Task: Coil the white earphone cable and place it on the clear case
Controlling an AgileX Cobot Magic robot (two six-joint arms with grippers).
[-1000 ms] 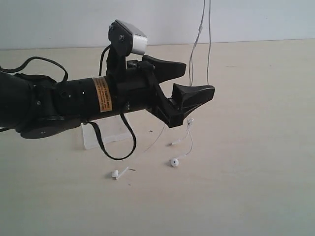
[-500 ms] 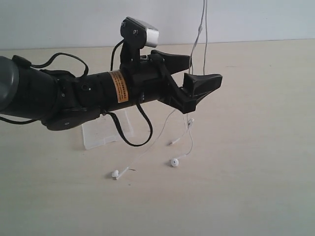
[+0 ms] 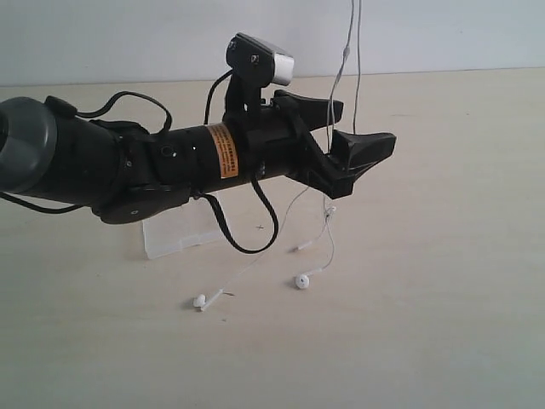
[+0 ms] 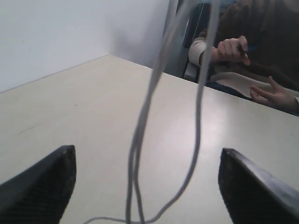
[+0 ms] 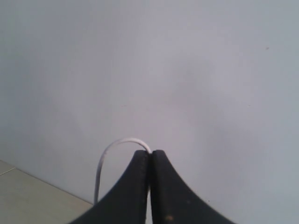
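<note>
The white earphone cable (image 3: pixel 357 60) hangs in two strands from above the exterior view. Its lower end trails on the table, with one earbud (image 3: pixel 301 281) near the middle and another (image 3: pixel 199 301) further left. My left gripper (image 3: pixel 364 124) is open, held sideways above the table, and the hanging strands (image 4: pixel 138 140) pass between its fingers (image 4: pixel 44 182) without touching them. My right gripper (image 5: pixel 150 155) is shut on the cable (image 5: pixel 106 156), which loops out of its tips; it is above the top of the exterior view. The clear case (image 3: pixel 170 235) lies on the table, partly hidden behind the left arm.
The black left arm (image 3: pixel 128 166) with its loose black cable loop (image 3: pixel 251 230) spans the left half of the scene above the table. A seated person's hands (image 4: pixel 233 49) show beyond the far table edge in the left wrist view.
The left arm has moved to the right and slightly up, bringing its open fingers round the hanging strands. The earbuds on the table have stayed put.
</note>
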